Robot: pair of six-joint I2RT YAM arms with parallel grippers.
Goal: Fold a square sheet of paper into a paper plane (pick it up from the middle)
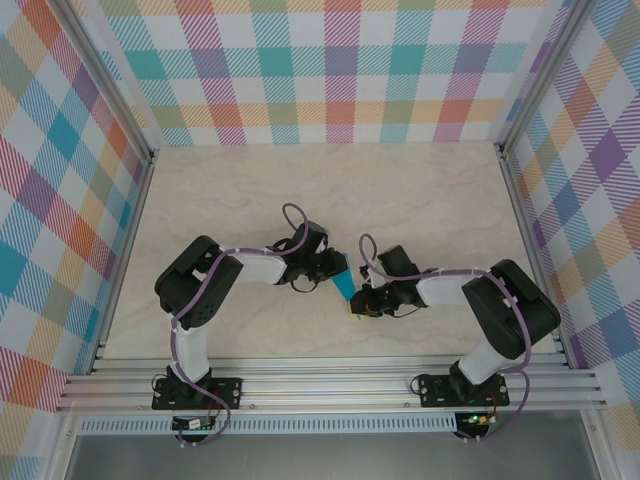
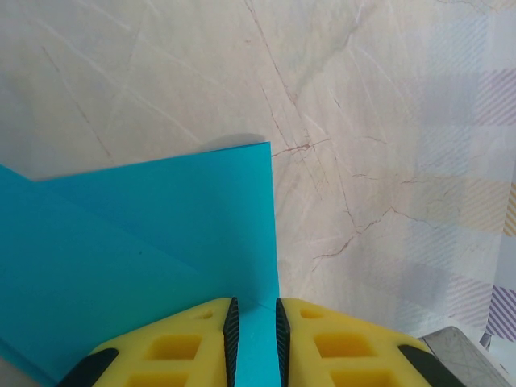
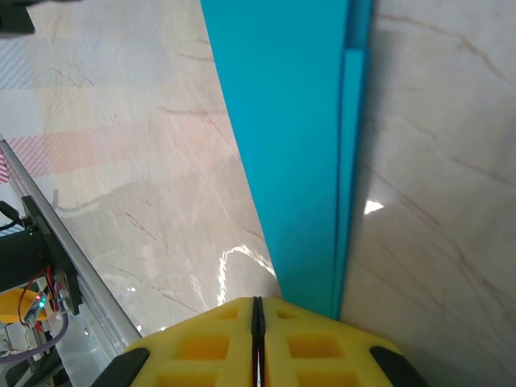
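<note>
Starting nearest, the left arm base [image 1: 195,390] and right arm base [image 1: 465,390] sit on the aluminium rail [image 1: 330,385]. Both arms bend inward and meet mid-table.

Right gripper [image 1: 358,305] is the nearer of the two, just below the left gripper [image 1: 335,268]. The teal paper [image 1: 343,284] is a small folded piece between them, touching both, in the near half of the marble-look table [image 1: 300,190].

Left wrist view: left gripper [image 2: 254,322] is part open over the paper's edge. A strip of teal paper [image 2: 161,234] runs between the black pads of the yellow fingers [image 2: 177,347]. The sheet spreads left and away, with a diagonal fold line across it, a straight right edge and a square corner at the far end. There's a thin shadow along the far edge.

Right wrist view: right gripper [image 3: 258,310] has its yellow fingers [image 3: 201,347] pressed tight together, no gap at the seam. The teal paper [image 3: 290,121] is a long narrow band running away from the tips. A second layer's edge shows down its right side. Its near end passes behind the right-hand finger, off the seam. Can't tell whether it's actually pinched there.

Bare table beyond, then the checked walls [image 1: 330,70] at the back and sides
</note>
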